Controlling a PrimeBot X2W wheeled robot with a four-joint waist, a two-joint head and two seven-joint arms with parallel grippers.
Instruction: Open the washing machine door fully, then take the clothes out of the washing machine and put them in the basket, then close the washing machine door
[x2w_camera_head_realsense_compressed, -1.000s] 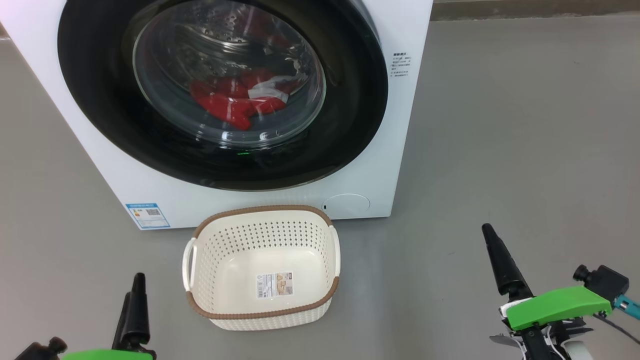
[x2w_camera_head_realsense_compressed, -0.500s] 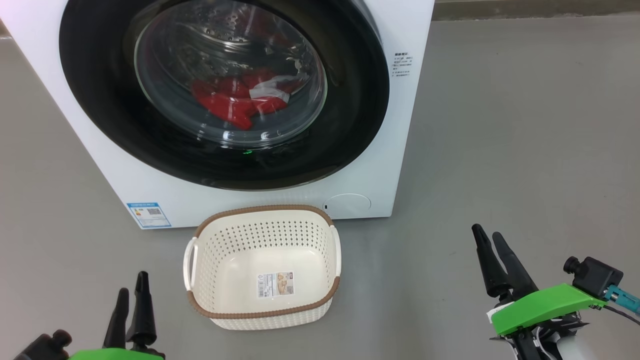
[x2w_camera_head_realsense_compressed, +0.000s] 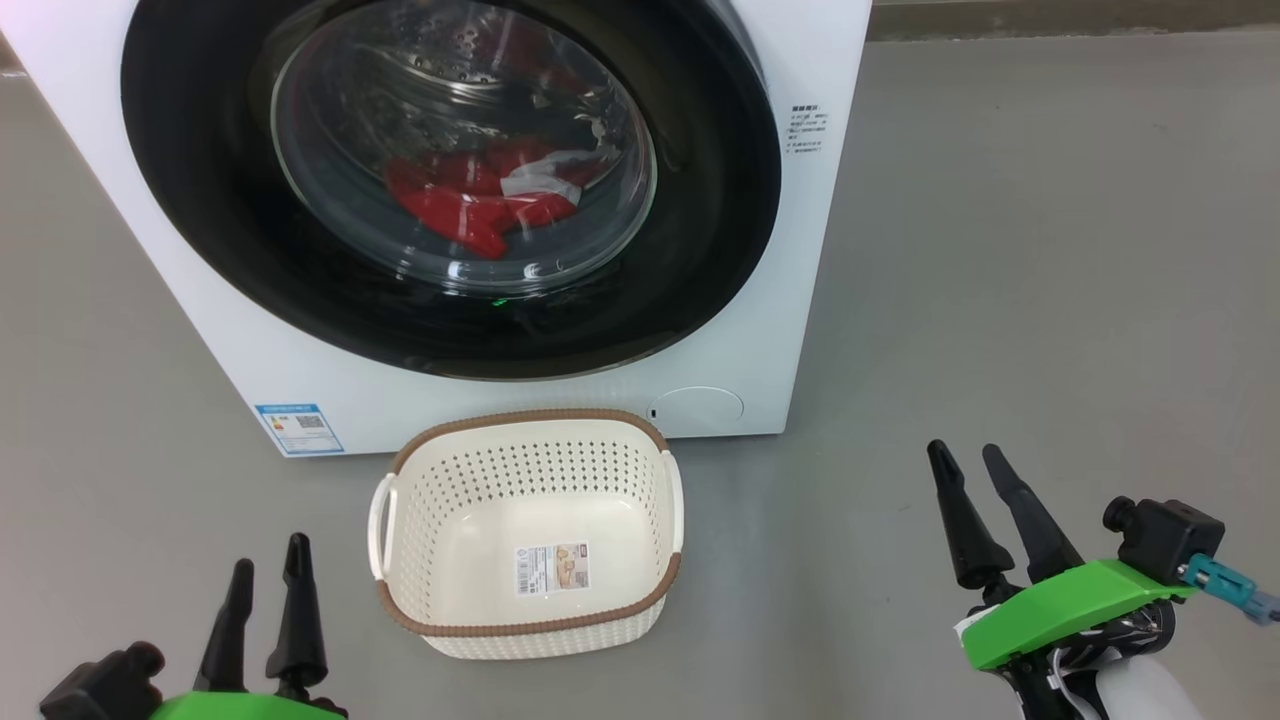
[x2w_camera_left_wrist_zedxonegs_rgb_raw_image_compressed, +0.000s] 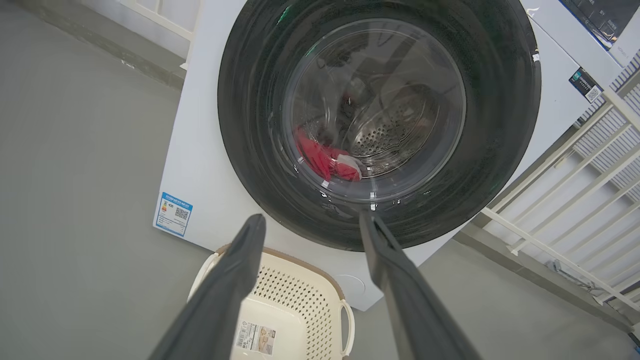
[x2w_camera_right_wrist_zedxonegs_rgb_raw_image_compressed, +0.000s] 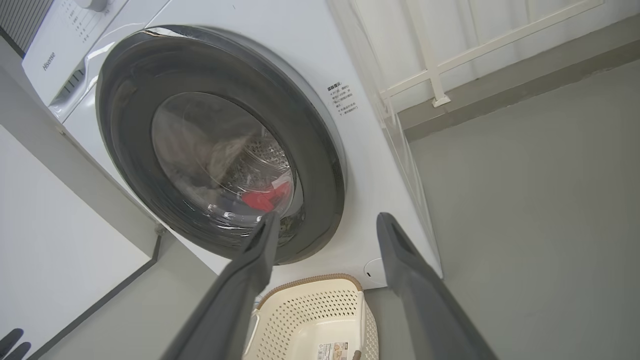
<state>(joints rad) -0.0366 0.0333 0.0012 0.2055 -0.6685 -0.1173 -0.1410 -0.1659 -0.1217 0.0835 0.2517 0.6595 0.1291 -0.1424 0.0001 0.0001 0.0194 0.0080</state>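
While door (x2w_camera_head_realsense_compressed: 455, 330) stays shut, both jaws rolled, now showing spread.

The washing machine (x2w_camera_head_realsense_compressed: 300, 375) stands on the floor (x2w_camera_head_realsense_compressed: 1050, 250), and the clothes (x2w_camera_head_realsense_compressed: 465, 210) lie inside it, behind its closed door (x2w_camera_head_realsense_compressed: 700, 250). The basket (x2w_camera_head_realsense_compressed: 530, 628) sits just before the machine, with the left gripper (x2w_camera_head_realsense_compressed: 270, 553) to its left and the right gripper (x2w_camera_head_realsense_compressed: 963, 450) well apart to its right.

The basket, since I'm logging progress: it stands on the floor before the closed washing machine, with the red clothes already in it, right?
No. The basket before the closed washing machine holds no clothes; the head view shows the red clothes inside the machine, behind the door glass.
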